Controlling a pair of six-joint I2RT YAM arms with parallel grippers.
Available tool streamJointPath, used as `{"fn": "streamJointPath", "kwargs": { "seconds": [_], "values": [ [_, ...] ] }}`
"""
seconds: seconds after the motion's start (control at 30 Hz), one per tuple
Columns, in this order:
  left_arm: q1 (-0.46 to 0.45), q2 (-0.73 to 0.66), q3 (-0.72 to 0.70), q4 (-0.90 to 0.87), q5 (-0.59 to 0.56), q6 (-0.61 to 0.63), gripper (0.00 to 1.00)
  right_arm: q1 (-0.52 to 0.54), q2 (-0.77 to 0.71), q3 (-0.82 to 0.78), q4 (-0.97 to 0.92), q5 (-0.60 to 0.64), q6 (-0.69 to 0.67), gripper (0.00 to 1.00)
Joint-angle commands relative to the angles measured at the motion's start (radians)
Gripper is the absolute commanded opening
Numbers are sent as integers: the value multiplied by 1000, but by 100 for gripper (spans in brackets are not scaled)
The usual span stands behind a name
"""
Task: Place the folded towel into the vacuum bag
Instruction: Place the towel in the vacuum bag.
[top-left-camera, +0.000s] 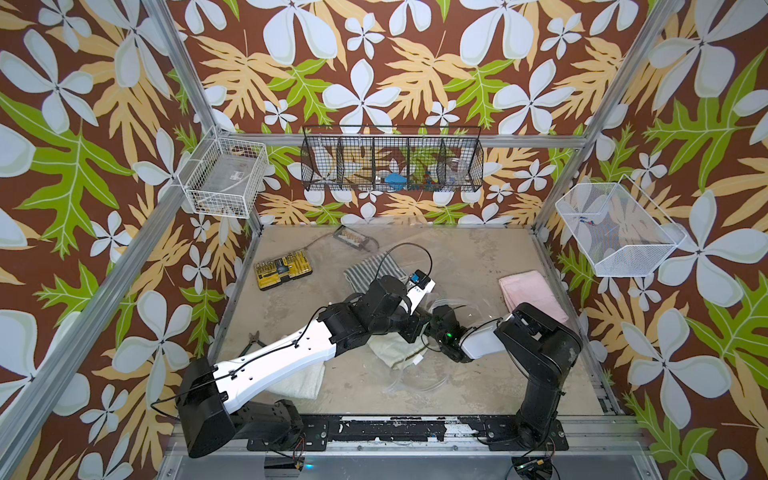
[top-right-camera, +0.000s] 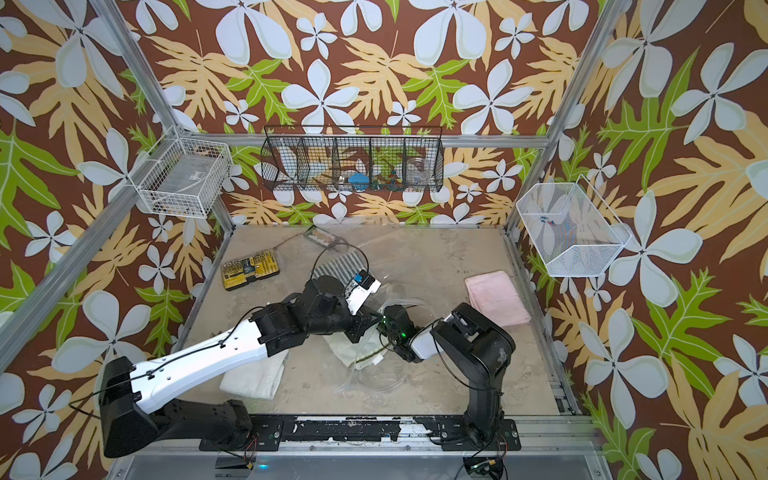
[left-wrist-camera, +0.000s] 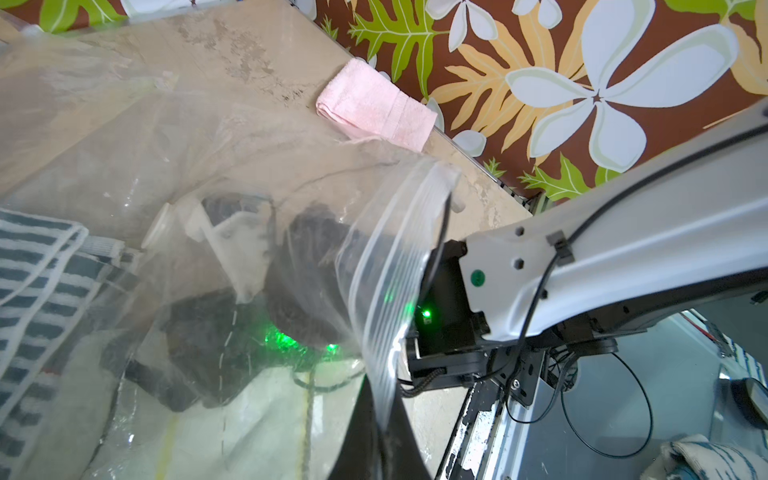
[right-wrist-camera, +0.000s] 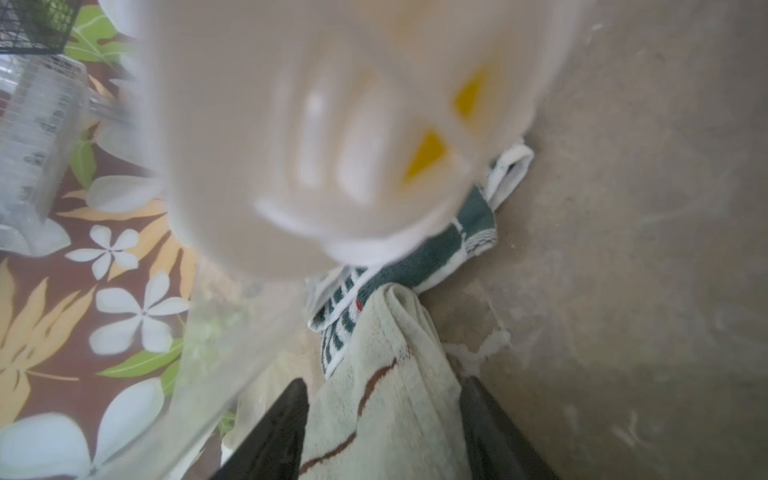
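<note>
Left gripper (left-wrist-camera: 376, 432) clamps tight on the mouth of the vacuum bag (left-wrist-camera: 187, 145); inside it, right gripper (right-wrist-camera: 384, 390) stands, jaws spread around the pale green towel (right-wrist-camera: 386, 340).

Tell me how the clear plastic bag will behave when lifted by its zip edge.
The bag looks floppy: its thin film is crinkled and sags in folds. Probably light for its size, being only film. The ribbed zip strip seems stiffer, holding one smooth curve, likely the firmest hold.
</note>
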Motion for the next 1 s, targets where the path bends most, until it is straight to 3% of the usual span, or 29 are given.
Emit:
{"fn": "streamJointPath", "kwargs": {
  "seconds": [0.0, 0.17, 0.3, 0.47, 0.57, 0.77, 0.97],
  "values": [
    [-1, -4, -6, 79, 67, -26, 1, -1, 44, 52, -82, 36, 94, 64],
    [0, -7, -14, 91, 95, -38, 4, 0, 189, 70, 105, 41, 240, 57],
    [-2, -37, -54, 103, 126, -57, 10, -2, 262, 92, 224, 45, 270, 51],
    [1, -138, -134, 74, 43, -83, 45, -19, 301, 120, 273, 10, 237, 34],
    [38, -213, -152, 10, -72, -126, 57, -31, 329, 144, 291, -32, 220, 25],
    [323, -287, -190, -159, -340, -252, 74, -37, 367, 178, 322, -99, 188, 13],
    [712, -282, -419, 34, -208, -401, 80, -38, 357, 214, 272, -172, 118, 6]
  ]
}}
